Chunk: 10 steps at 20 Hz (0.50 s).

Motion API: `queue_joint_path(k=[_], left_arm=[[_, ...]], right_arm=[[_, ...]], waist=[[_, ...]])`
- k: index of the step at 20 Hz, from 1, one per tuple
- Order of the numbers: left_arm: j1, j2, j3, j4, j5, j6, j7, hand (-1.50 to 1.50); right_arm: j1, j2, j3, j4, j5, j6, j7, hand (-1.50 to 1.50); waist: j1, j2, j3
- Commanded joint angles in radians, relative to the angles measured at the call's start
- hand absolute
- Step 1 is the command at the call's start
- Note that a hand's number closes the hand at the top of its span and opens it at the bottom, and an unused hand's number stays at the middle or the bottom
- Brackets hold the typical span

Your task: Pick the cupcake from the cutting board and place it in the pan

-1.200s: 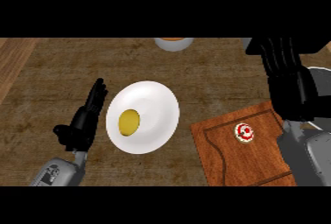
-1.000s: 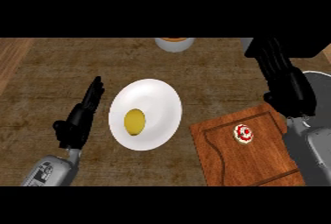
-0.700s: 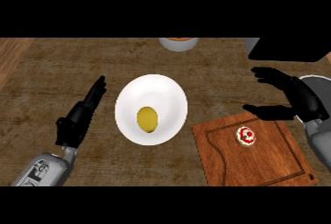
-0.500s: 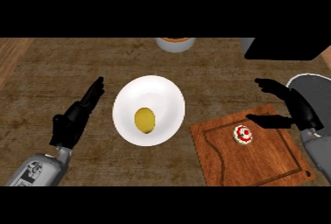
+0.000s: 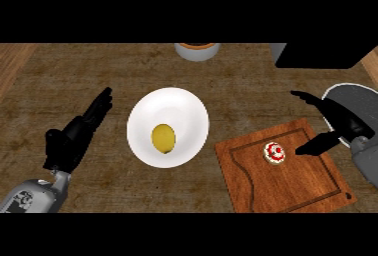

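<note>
The cupcake (image 5: 275, 152), white with red markings, sits on the wooden cutting board (image 5: 284, 181) at the lower right. My right hand (image 5: 337, 124) hovers just to its right, open, with its thumb pointing down-left at the cupcake and its fingers stretched up-left above it; it touches nothing. A dark round pan (image 5: 364, 101) shows partly behind that hand at the right edge. My left hand (image 5: 74, 135) rests open at the left, fingers pointing up.
A white plate (image 5: 168, 117) holding a yellow lemon-like item (image 5: 163, 138) lies in the middle of the wooden counter. A grey cup (image 5: 197, 50) stands at the top middle. A black block (image 5: 322, 54) fills the top right corner.
My right hand has come down from the upper right and spread open beside the cupcake. The left hand has barely moved.
</note>
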<state>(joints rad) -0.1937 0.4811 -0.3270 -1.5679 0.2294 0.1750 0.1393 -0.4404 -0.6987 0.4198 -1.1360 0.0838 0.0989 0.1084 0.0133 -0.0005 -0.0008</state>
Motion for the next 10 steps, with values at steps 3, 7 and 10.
queue_joint_path(k=[3,7,10], left_arm=[[-0.042,-0.031,-0.007,0.015,-0.022,0.01,0.025,0.0],[-0.031,-0.019,-0.01,-0.019,-0.019,-0.007,0.049,0.0],[-0.01,-0.012,-0.005,-0.067,-0.023,-0.002,0.073,0.0]], right_arm=[[-0.18,-0.05,0.127,-0.058,0.075,0.267,0.262,-1.5],[-0.276,0.007,0.171,-0.015,0.016,0.498,0.393,-1.5],[-0.292,0.066,0.196,-0.042,-0.025,0.604,0.523,-1.5]], waist=[[0.004,0.001,-0.003],[0.023,0.001,-0.002],[0.01,-0.005,-0.001]])
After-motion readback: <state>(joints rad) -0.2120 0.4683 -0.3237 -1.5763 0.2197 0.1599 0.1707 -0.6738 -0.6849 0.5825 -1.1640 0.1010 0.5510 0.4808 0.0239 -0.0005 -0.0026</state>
